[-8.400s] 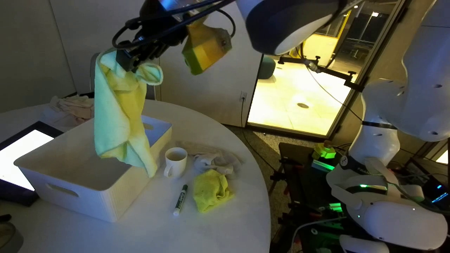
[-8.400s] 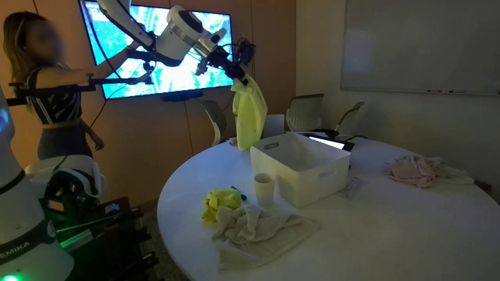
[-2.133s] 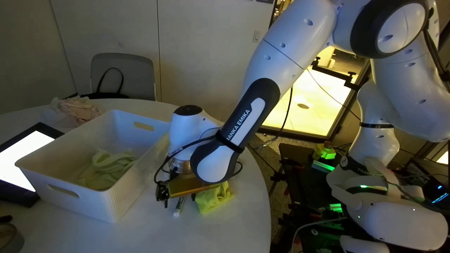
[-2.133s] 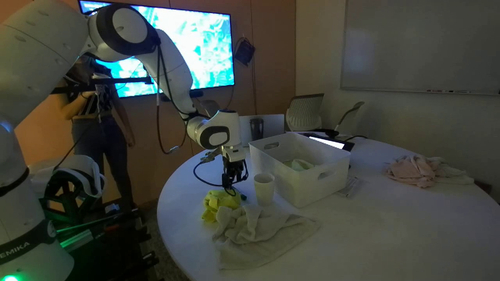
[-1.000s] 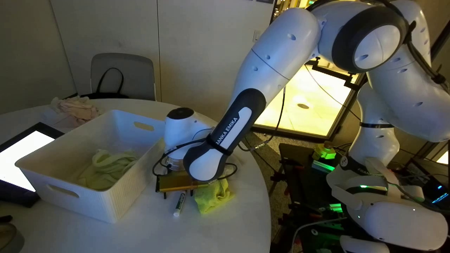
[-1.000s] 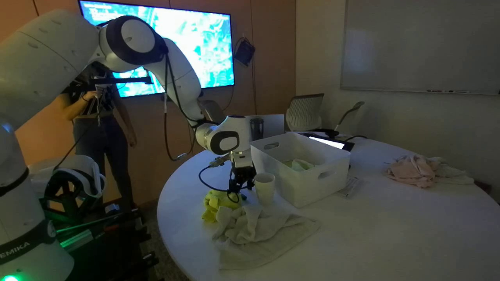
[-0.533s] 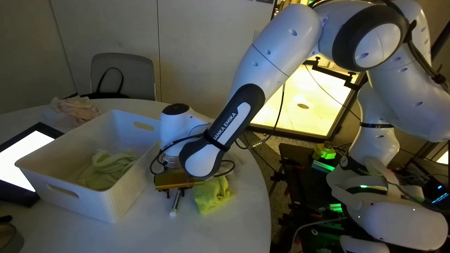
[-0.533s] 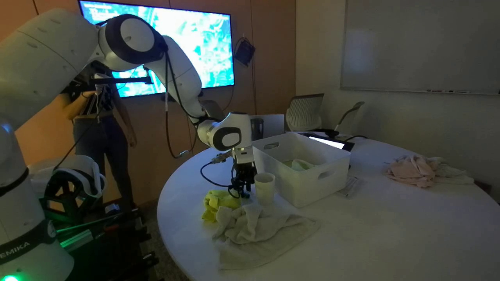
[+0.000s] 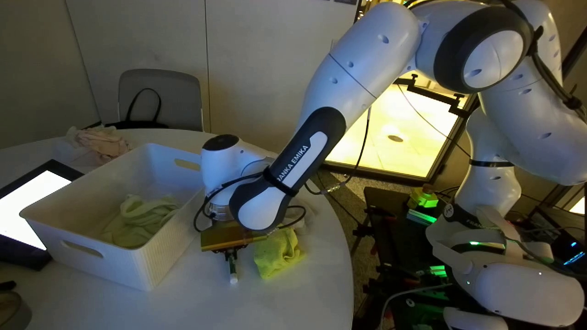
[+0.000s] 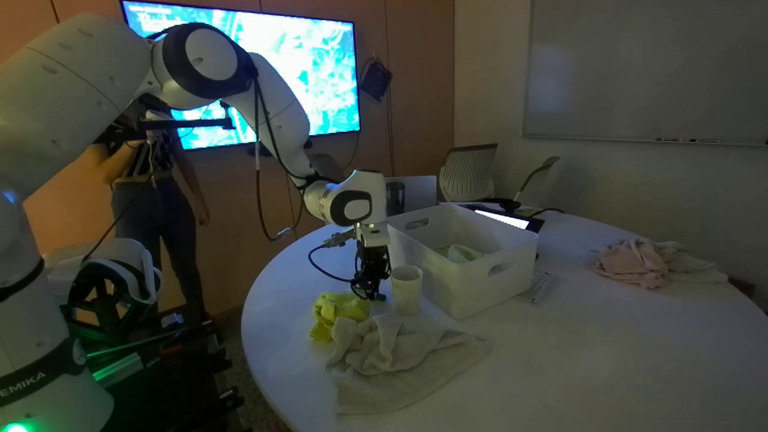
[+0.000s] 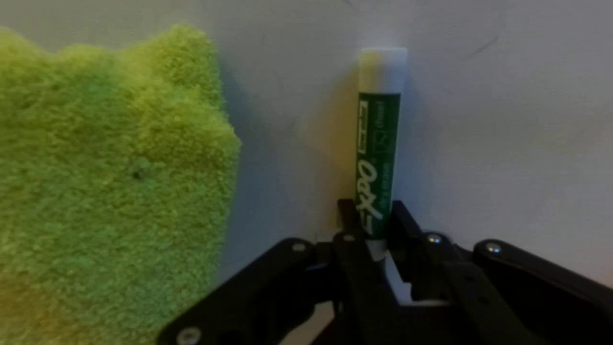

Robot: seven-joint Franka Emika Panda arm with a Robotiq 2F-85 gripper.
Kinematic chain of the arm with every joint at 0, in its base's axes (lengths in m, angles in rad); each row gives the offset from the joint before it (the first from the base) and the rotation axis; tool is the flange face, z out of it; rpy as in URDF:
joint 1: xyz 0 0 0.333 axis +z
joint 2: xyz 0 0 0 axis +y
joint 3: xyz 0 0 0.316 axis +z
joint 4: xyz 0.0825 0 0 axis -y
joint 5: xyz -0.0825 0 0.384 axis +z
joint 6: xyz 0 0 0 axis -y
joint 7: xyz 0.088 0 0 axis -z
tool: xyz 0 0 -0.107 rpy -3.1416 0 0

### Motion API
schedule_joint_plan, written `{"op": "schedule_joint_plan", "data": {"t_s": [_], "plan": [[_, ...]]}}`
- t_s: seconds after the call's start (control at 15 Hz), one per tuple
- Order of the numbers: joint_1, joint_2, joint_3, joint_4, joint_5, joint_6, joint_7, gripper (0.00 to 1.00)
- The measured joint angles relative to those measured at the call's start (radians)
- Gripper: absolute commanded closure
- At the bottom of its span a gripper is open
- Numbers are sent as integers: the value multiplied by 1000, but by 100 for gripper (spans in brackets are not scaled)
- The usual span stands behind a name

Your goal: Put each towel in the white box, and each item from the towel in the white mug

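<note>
While its 2 black fingers (image 11: 346, 211) press in on either side of a marker (image 11: 380, 124), the gripper (image 11: 372, 211) points down at the table (image 11: 503, 158) with that marker pinched in its grasp. The marker's white end juts out past the fingers; whether it touches the table I cannot tell. Just beside it, with a strip of tabletop between them, lies the yellow towel (image 11: 115, 182), rumpled and bunched.

Near the gripper, in an exterior view, the mug (image 10: 407, 291) stands upright on the table. Beside the mug and the yellow towel a grey cloth (image 10: 408, 360) spreads in loose folds; its outline meets the yellow towel's, but I cannot tell if they touch.

Past the mug sits the box (image 9: 124, 266), upright, with slot handles in its walls. Inside it, in both exterior views, lies the pale towel (image 9: 140, 215), crumpled.

Beyond the box is a tablet (image 9: 27, 201) with a bright display, and well apart from the gripper a pink cloth (image 10: 636, 264) lies heaped against a paler cloth (image 10: 693, 267).

Farther off, a grey chair (image 9: 165, 82) stands behind the table. In an exterior view a person (image 10: 159, 204) stands behind the arm (image 10: 285, 114), head hidden. Behind them glows a wall screen (image 10: 312, 72), and off to the side hangs a whiteboard (image 10: 648, 66).
</note>
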Motion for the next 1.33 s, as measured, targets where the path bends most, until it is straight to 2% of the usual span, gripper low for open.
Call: {"op": "schedule_joint_plan", "data": {"t_s": [0.33,0.6,0.93,1.33], "plan": [[-5,-2,5,1,-45,-4,-12,94],[-18,-51,10,-35,-96,15,-87,94],[-32,-197,8,-160,-142,62,-177,94],[-36,-358,-15,-324,-206,200,-193,94]]}}
